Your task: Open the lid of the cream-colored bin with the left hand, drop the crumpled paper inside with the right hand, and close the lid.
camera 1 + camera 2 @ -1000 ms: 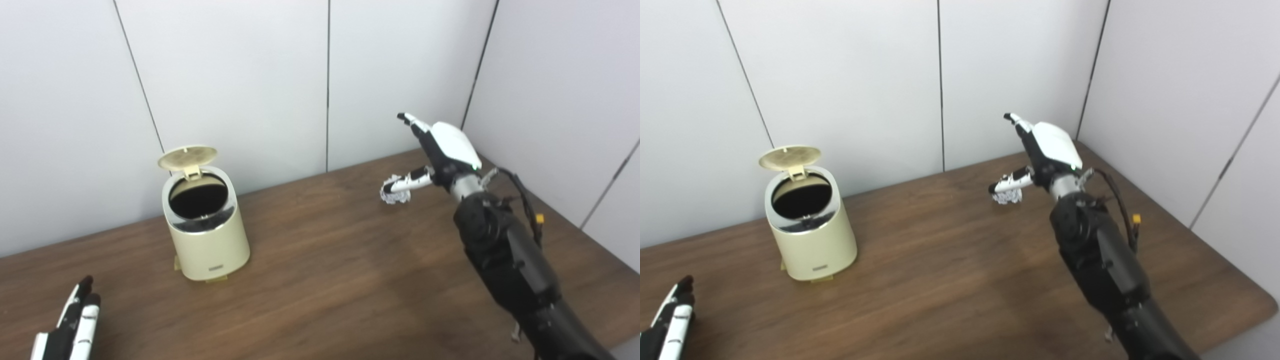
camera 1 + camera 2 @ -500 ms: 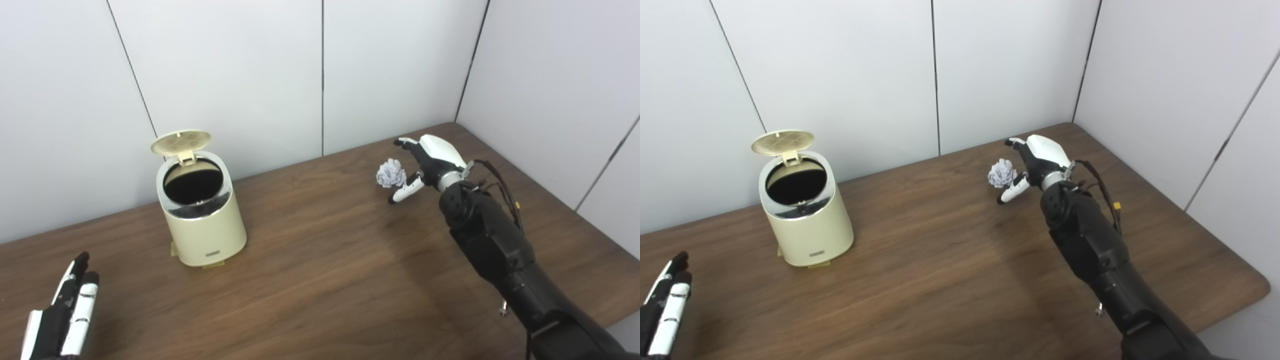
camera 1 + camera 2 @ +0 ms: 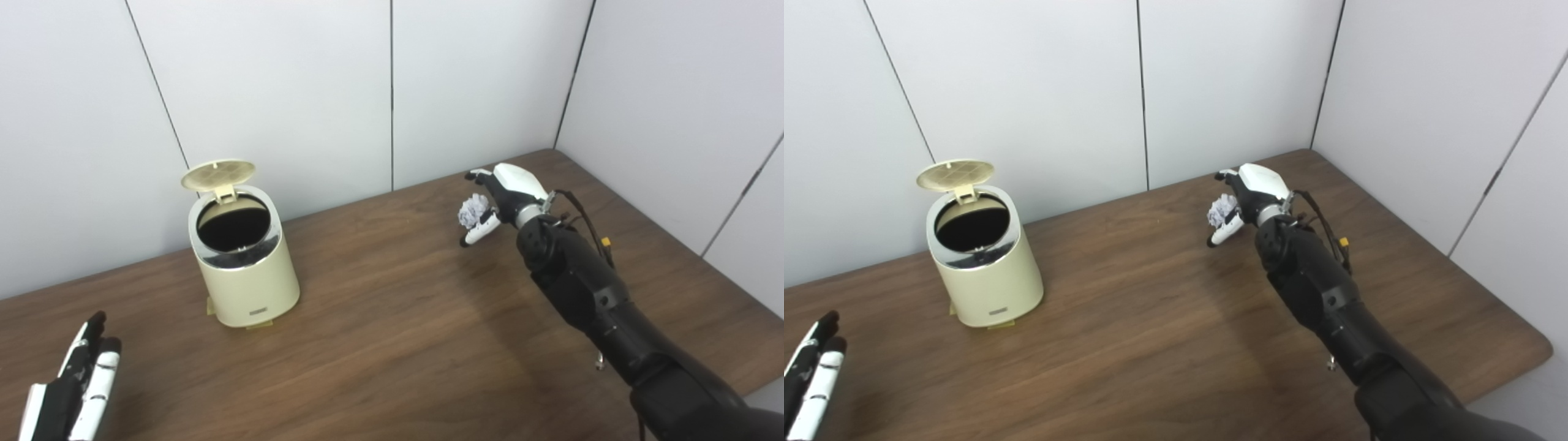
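Observation:
The cream-colored bin [image 3: 248,278] stands at the back left of the table, its round lid [image 3: 218,174] tipped up and its dark inside showing. The white crumpled paper [image 3: 470,209] lies at the back right of the table. My right hand [image 3: 503,193] cups it from the right: fingers [image 3: 481,177] arch over it and the thumb sticks out below it, not clamped. My left hand [image 3: 70,389] hovers above the table at the front left corner, fingers straight, holding nothing, well away from the bin.
The brown wooden table [image 3: 392,331] meets white wall panels at the back and right. Its right edge and rounded front right corner [image 3: 1540,352] are near my right arm. A wide stretch of tabletop separates the bin and the paper.
My right hand came down from above the paper nearer the table and moved in around it, fingers curling over it. The camera view shifted a little. My left hand and the bin stayed put.

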### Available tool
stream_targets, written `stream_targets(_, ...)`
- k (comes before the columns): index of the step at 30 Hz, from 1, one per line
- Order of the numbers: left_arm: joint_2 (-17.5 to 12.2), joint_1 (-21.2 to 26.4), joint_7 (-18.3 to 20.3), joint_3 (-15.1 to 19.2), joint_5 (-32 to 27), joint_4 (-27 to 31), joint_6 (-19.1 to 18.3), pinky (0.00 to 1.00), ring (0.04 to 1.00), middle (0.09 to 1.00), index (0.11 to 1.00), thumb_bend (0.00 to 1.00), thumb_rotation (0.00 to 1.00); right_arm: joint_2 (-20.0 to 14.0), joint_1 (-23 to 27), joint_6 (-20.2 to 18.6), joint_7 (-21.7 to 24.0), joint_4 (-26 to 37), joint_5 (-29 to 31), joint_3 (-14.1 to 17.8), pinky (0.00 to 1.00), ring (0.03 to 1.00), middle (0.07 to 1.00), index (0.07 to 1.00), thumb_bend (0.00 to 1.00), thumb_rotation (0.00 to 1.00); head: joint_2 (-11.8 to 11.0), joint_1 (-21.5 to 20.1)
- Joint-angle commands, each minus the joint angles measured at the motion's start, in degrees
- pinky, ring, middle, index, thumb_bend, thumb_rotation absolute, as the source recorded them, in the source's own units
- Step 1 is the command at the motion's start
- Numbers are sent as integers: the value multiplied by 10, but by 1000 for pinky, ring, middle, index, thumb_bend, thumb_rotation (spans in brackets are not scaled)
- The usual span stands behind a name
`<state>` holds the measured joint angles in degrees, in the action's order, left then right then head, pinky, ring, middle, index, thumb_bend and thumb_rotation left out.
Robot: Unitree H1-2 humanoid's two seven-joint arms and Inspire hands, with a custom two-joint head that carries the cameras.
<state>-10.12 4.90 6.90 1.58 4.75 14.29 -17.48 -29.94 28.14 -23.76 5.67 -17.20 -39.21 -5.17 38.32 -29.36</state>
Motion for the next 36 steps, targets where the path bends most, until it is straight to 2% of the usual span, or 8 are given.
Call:
stream_targets(1,-8,14,3,-3,-1,26,0,1000,1000,1000,1000,411,722,-13,32,20,-26,9,2,4,700,832,857,842,926,126,0,0)
stream_targets(7,-6,10,9,-8,-4,24,-3,1000,1000,1000,1000,384,687,-3,34,28,-59,0,26,19,692,794,829,813,924,48,0,0)
stream_targets(13,-9,6,8,-17,7,30,-8,1000,1000,1000,1000,379,696,0,32,22,-84,-3,44,31,664,767,800,780,934,68,1,2)
stream_targets(18,-13,4,8,-17,6,30,-7,1000,1000,1000,1000,424,728,32,40,-6,-115,-1,99,93,654,743,781,766,931,100,2,4)
stream_targets(21,-14,3,8,-16,2,32,-7,1000,1000,1000,1000,435,724,37,43,-6,-127,0,109,105,665,752,785,766,919,74,2,3)
stream_targets(28,-15,5,12,-12,-11,33,-6,1000,1000,1000,1000,430,697,12,45,-13,-100,-14,99,70,647,743,783,774,951,119,3,0)
stream_targets(30,-17,5,13,-13,-11,35,-7,1000,1000,1000,1000,418,694,6,44,-24,-82,-9,100,58,696,792,819,801,939,133,3,1)
stream_targets(36,-19,3,18,-13,-9,37,-7,1000,1000,1000,1000,424,705,-1,45,-24,-95,-11,71,27,697,772,797,770,982,116,6,5)
